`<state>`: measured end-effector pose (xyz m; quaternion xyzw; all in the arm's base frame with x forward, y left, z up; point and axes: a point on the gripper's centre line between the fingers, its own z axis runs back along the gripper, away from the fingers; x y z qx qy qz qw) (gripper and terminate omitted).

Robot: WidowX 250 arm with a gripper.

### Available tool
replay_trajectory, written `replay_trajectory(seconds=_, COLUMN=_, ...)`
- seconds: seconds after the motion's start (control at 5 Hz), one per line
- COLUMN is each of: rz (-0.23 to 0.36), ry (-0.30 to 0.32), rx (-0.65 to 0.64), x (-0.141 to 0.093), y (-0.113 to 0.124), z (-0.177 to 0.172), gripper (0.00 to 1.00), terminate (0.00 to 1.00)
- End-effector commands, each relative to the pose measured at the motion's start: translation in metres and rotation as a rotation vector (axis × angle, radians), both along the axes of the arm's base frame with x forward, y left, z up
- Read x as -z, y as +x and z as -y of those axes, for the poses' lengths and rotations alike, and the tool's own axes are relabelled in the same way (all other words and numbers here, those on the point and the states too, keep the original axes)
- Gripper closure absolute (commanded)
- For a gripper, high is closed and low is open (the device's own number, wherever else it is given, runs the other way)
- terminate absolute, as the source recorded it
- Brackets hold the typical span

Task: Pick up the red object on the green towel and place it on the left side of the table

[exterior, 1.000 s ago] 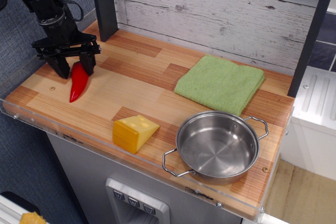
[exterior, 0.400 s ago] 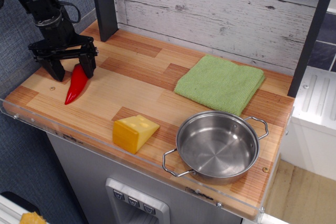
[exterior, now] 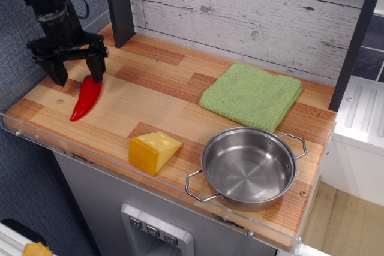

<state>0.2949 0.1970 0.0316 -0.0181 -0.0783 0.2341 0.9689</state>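
Note:
The red chili pepper [exterior: 85, 98] lies on the left side of the wooden table [exterior: 156, 100], pointing toward the front left edge. My black gripper [exterior: 78, 75] hovers just over its stem end. The jaws stand wide apart, with the stem close by the right finger, and do not pinch it. The green towel [exterior: 252, 95] lies flat at the back right with nothing on it.
A yellow cheese wedge [exterior: 153, 151] sits near the front edge. A steel pot [exterior: 249, 166] with two handles stands at the front right. A dark post [exterior: 119, 4] rises at the back left, close behind the gripper. A white plank wall [exterior: 252, 10] backs the table.
The gripper and the pepper have shifted a little to the left. The gripper now stands slightly higher, and the pepper lies flat on the table.

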Motion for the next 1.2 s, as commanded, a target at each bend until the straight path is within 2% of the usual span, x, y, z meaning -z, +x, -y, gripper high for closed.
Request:
replay_trajectory(seconds=0.0, rz=0.081, ry=0.081, rx=0.006, x=-0.045, y=0.001, z=0.006, gripper=0.00, terminate=0.00)
replay_trajectory(seconds=0.4, rz=0.048, ry=0.090, rx=0.157, x=-0.066, y=0.006, z=0.044, gripper=0.00, terminate=0.00)
replay_trajectory(seconds=0.6, rz=0.061, ry=0.088, rx=0.199, x=-0.080, y=0.002, z=0.060, gripper=0.00, terminate=0.00)
replay_trajectory(seconds=0.8, rz=0.040, ry=0.071, rx=0.259, x=-0.098, y=-0.020, z=0.092, gripper=0.00, terminate=0.00)
replay_trajectory(seconds=1.0, rz=0.034, ry=0.059, rx=0.309, x=-0.110, y=-0.040, z=0.115, gripper=0.00, terminate=1.00)
